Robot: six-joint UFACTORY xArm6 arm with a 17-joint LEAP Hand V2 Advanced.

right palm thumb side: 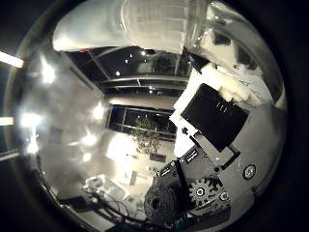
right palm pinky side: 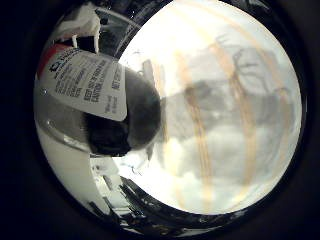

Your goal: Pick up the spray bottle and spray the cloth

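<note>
Spray bottle point(right palm pinky side: 95, 95) tight against the palm, hand point(right palm thumb side: 212, 145) curled round it, above striped cloth point(right palm pinky side: 220, 125).

I saw my white-and-black robot hand point(right palm thumb side: 212, 145): boxy black housings, white brackets, one exposed grey gear, small screws.

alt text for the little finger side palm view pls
A clear spray bottle with a white printed label sits close against the palm, filling one side of the view. Beyond it lies a pale cloth with yellowish stripes, spread flat on a table.
</note>
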